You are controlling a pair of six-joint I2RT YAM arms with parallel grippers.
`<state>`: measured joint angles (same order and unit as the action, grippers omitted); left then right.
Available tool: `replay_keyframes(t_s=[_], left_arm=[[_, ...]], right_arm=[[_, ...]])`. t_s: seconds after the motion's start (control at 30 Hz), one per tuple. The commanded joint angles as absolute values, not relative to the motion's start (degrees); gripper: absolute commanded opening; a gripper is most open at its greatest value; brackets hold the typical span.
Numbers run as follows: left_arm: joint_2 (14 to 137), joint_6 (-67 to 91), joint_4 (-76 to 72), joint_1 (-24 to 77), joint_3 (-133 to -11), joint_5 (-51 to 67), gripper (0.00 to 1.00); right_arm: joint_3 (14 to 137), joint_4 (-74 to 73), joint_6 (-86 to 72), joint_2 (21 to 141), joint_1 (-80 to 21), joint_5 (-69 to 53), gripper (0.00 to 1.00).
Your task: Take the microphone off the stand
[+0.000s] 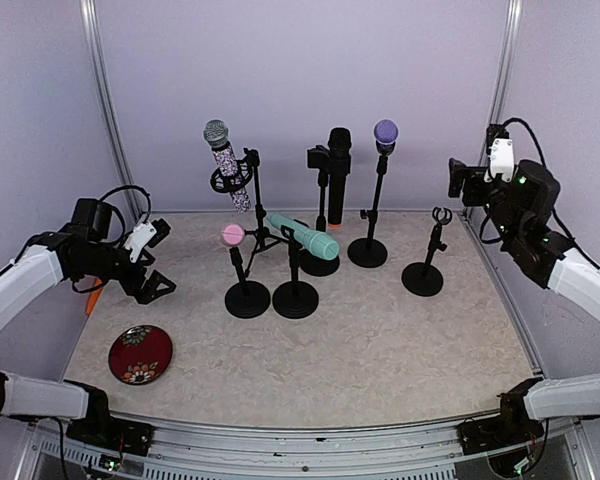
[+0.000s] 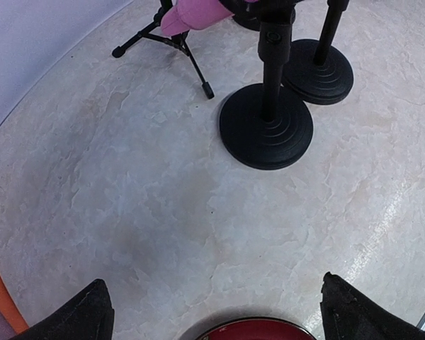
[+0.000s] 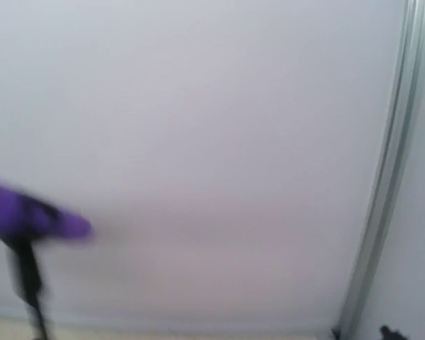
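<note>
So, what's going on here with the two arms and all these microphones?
No microphone is in either gripper. The left gripper hangs open and empty above the table, near the red plate. The right gripper is raised near the back right corner; it is open and empty. The pink microphone, teal microphone, purple microphone, black microphone and glittery microphone sit in stands; the rightmost stand is empty.

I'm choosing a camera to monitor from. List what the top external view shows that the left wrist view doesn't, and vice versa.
Top external only: the purple microphone, the teal microphone and the empty stand. Left wrist only: the view down between its own fingers, wide apart. Both: the pink microphone, its round black base and the red plate.
</note>
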<state>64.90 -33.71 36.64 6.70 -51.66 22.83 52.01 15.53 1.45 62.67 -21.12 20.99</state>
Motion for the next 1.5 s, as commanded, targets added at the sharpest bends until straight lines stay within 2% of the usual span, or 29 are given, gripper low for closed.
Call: replay_keyframes(t_s=[0.0,0.2,0.37,0.43,0.57,0.7,0.8,0.93,1.23,1.47], left_arm=[[64.06,-31.66,37.40,7.38,-54.00,26.46,0.99],[64.93,-31.16,37.52,7.82,-55.06,26.50,0.99],[64.30,-31.36,38.12,7.90,-55.20,27.00,0.99],[63.94,-31.37,38.19,7.95,-55.13,27.66,0.99],[63.71,-30.50,38.11,8.78,-55.26,29.76,0.99],[64.57,-29.40,37.10,10.02,-55.34,30.51,0.99],[65.27,-29.21,37.18,10.10,-55.70,31.01,0.99],[65.14,-29.32,36.80,10.20,-55.49,31.80,0.99],[65.41,-27.61,35.61,10.14,-55.11,32.07,0.99],[64.73,-27.32,35.82,10.22,-54.98,32.41,0.99]], right_arm=[[55.33,9.19,2.70,58.67,-28.29,21.14,1.00],[55.48,4.91,1.34,60.83,-40.19,24.84,0.99],[49.35,2.97,-7.71,63.61,-42.64,22.64,0.80],[45.57,5.33,-10.55,64.65,-43.48,19.18,0.77],[42.07,12.99,-8.82,66.02,-52.97,22.70,0.88],[42.60,19.81,-1.73,67.11,-63.96,33.48,0.95],[45.09,22.79,2.86,67.23,-69.41,40.84,0.98],[51.12,24.44,7.94,70.49,-75.22,42.66,1.00],[74.04,17.33,5.68,93.76,-74.42,25.72,1.00],[84.90,14.39,3.87,106.20,-70.67,24.12,1.00]])
